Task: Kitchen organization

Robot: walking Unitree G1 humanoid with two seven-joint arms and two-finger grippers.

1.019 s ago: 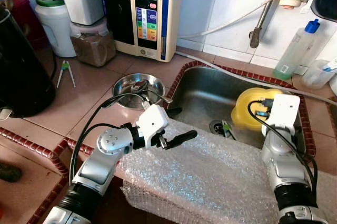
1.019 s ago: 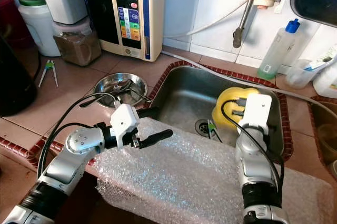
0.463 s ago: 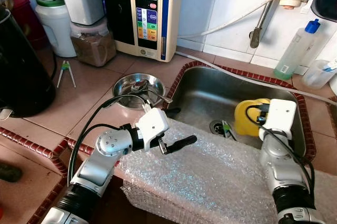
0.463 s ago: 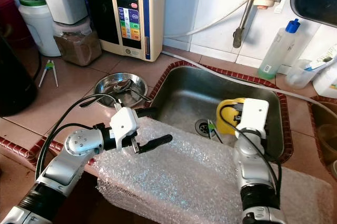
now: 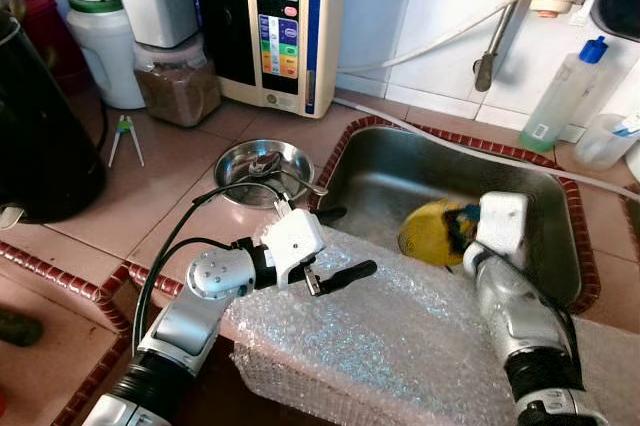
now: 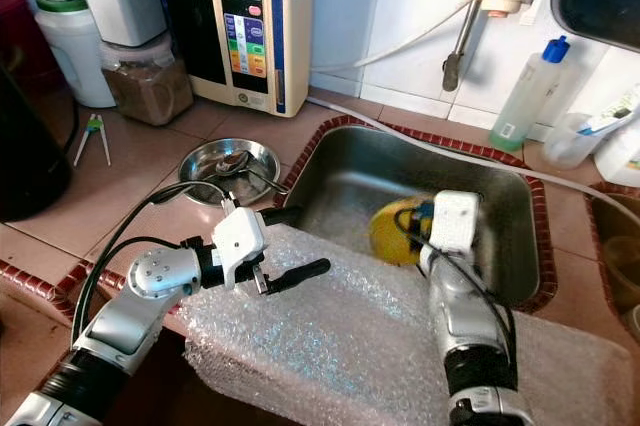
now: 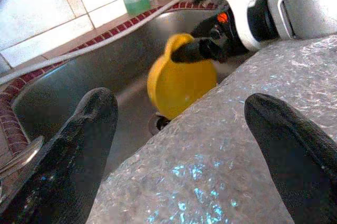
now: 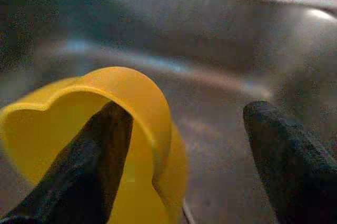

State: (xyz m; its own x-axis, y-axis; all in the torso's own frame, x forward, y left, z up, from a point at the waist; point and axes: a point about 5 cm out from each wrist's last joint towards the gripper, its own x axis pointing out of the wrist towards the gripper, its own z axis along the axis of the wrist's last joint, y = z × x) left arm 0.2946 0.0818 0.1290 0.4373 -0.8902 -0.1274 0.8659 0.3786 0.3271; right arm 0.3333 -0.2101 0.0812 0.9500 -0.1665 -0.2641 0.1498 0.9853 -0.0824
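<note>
tiled counter (image 5: 190, 196) and steel sink (image 5: 400, 181) fill the left eye view; at centre right the right gripper (image 5: 462, 230) reaches into the sink at a yellow cup (image 5: 428, 231), with bubble wrap (image 5: 400, 336) across the lower frame. the left gripper (image 5: 340, 274) hovers over the wrap at centre, released. a steel bowl (image 5: 262, 161) sits left of the sink.

left wrist view: the cup (image 7: 179, 82) lies centre frame, tilted in the sink.

right wrist view: one finger (image 8: 102, 155) sits inside the cup (image 8: 142, 103), lower left, the other outside, apart, not clenched.
</note>
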